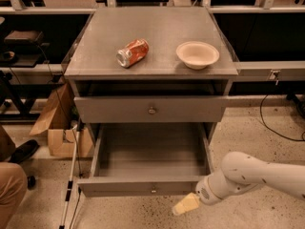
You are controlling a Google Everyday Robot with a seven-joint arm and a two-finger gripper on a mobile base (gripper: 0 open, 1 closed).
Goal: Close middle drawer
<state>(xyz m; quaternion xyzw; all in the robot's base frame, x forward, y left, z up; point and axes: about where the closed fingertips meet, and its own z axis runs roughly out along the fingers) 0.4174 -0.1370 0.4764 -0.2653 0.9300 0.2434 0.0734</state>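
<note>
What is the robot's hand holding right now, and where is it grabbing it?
Nothing that shows. The gripper carries no object and hangs low, just in front of the open middle drawer, to the right of its knob, without gripping it.

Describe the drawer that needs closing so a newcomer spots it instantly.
Find the grey cabinet topped with a crushed soda can and a bowl. The middle drawer is the lower of two knobbed fronts, the gripper by its right end. Unlike the upper drawer, it is pulled far out, tray exposed.
</note>
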